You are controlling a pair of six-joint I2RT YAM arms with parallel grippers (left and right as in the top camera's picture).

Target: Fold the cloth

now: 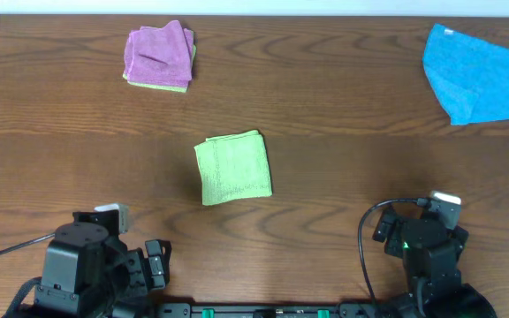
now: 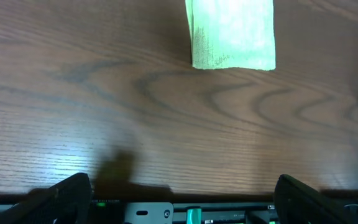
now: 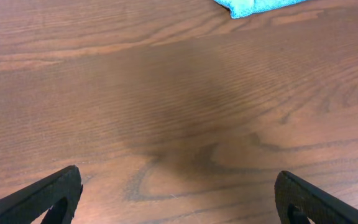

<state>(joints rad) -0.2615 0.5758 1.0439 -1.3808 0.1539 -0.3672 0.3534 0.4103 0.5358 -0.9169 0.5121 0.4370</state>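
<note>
The lime-green cloth (image 1: 232, 168) lies flat near the middle of the table as a compact, roughly square shape, slightly tilted. In the left wrist view the cloth (image 2: 232, 31) sits at the top, with a doubled edge along its left side. My left gripper (image 2: 182, 180) is open and empty, well short of it, over the table's near edge. The left arm (image 1: 82, 261) rests at the front left. My right gripper (image 3: 179, 173) is also open, over bare wood with nothing between its fingers. The right arm (image 1: 427, 247) sits at the front right.
A pink-purple folded cloth (image 1: 159, 53) lies at the back left on top of a greenish one (image 1: 162, 87). A larger bright blue cloth (image 1: 480, 75) is spread at the back right, and a corner of the blue cloth (image 3: 253, 6) shows in the right wrist view.
</note>
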